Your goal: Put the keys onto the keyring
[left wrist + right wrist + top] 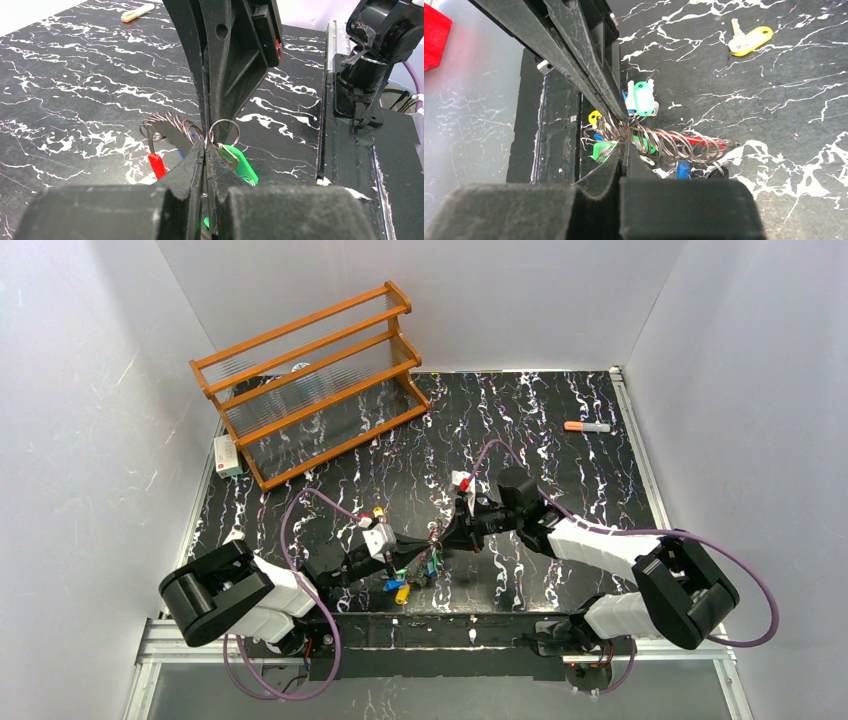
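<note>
My left pincer (205, 150) clamped on keyring's wire coil (241, 169). My right pincer (621, 146) pinched closed on dark wire keyring with red arc (684, 142), above black marbled table (540, 420). Step, I judge: threading a key. Next needs steady twist along coil; yellow-tagged key (750, 40) lies apart.

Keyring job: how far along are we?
Done: several keys already hang on the keyring. In hand: left gripper and right gripper both shut on its coil, tips meeting. Remaining: a yellow key lies loose on the table; whether others remain I can't tell.
</note>
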### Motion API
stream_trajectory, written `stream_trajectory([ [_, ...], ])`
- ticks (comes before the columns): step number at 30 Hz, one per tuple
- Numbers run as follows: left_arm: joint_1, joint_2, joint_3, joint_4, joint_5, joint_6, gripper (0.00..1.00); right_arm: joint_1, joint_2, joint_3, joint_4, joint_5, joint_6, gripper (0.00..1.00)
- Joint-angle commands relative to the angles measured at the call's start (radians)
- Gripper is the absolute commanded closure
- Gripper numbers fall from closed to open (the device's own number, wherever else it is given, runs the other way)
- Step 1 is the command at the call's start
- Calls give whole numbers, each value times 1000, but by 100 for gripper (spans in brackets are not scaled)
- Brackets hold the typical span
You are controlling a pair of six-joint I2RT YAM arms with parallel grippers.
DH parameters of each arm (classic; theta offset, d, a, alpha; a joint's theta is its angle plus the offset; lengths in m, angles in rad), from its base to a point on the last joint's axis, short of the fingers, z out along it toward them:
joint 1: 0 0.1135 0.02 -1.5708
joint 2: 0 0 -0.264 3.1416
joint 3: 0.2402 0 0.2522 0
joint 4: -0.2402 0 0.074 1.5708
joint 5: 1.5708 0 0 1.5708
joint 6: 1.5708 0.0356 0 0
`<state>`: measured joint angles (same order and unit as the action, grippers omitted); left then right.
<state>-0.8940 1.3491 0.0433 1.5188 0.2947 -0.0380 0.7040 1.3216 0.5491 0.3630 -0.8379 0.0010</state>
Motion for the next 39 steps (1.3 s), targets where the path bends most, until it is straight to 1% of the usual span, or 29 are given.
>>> stream_trajectory([
  [1, -1, -21, -12, 234, -23, 12, 100, -3, -47, 52, -15, 42, 1, 96],
  [4, -2, -21, -16, 234, -27, 13, 100, -3, -108, 27, -16, 85, 1, 73],
  [5, -2, -21, -18, 234, -29, 12, 100, -3, -131, 16, -12, 89, -25, 66],
  [7, -1, -18, -19, 234, -32, 14, 100, -2, -166, -1, -11, 97, -40, 52],
  [8, -2, -16, -18, 234, -32, 15, 100, -2, -177, -6, -11, 99, -42, 48],
  [10, -2, -13, -16, 234, -30, 15, 100, -2, -189, -11, -14, 94, -38, 42],
  [13, -1, -10, -14, 234, -27, 15, 100, -2, -177, -6, 3, 79, -13, 40],
  [20, -1, -10, -12, 234, -24, 16, 100, 2, -67, 41, 0, 56, 35, 45],
  [24, -1, -8, -13, 234, -23, 14, 100, 20, -37, 63, -3, 47, 37, 48],
  [27, -1, -8, -16, 234, -23, 11, 100, 23, -30, 64, -3, 53, 37, 53],
  [28, -2, -8, -17, 234, -23, 11, 100, 22, -28, 66, -8, 56, 36, 56],
  [29, -1, -8, -18, 234, -23, 9, 100, 22, -26, 65, -14, 58, 33, 60],
  [30, -1, -8, -19, 234, -23, 9, 100, 22, -21, 67, -21, 56, 30, 67],
  [33, -2, -11, -19, 234, -23, 11, 100, 22, -1, 75, -43, 47, 19, 97],
  [39, -2, -17, -17, 235, -24, 11, 100, 22, 31, 71, -44, 55, 22, 99],
])
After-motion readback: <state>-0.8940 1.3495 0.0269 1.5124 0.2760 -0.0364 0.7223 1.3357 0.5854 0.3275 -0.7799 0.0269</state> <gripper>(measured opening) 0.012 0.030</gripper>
